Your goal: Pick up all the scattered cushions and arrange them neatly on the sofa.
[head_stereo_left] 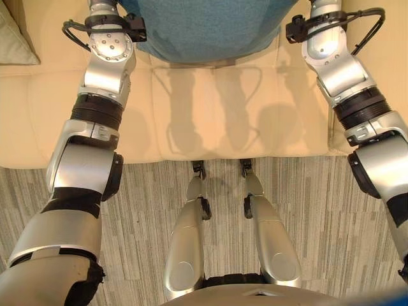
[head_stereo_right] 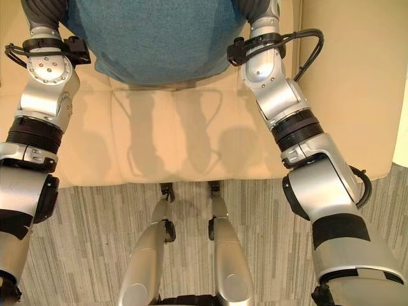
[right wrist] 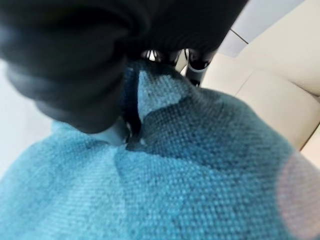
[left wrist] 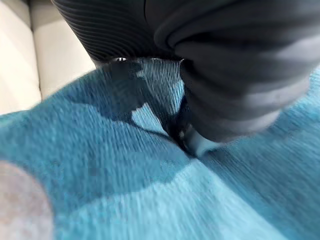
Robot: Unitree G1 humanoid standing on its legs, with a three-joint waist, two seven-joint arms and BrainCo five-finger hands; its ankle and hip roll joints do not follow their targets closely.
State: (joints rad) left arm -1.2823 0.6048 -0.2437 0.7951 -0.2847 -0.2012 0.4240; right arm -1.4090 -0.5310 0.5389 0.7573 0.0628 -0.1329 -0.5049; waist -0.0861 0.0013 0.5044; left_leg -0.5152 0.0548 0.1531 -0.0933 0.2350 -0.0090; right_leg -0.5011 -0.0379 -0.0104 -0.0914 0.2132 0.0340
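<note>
Nearest, striped carpet [head_stereo_left: 140,217] runs up to the front edge of the cream sofa [head_stereo_left: 217,121], and both arms reach forward over the seat. Between the two hands hangs a teal cushion [head_stereo_left: 204,29], held from its opposite sides, which suits a wide, soft thing that one hand could not keep level. It casts a shadow on the seat below, so it looks lifted clear of the seat, though contact further back cannot be ruled out.

The left hand [left wrist: 220,100] presses into the cloth and creases it beneath the dark cover. The fabric bunches where the right hand [right wrist: 85,95] sits on its side, with dark fingertips showing past the fold. Both look clamped on the cushion, thumb against fingers.

Beyond the left hand, at the sofa's far corner, a pale green cushion [head_stereo_left: 14,41] lies already on the seat.
</note>
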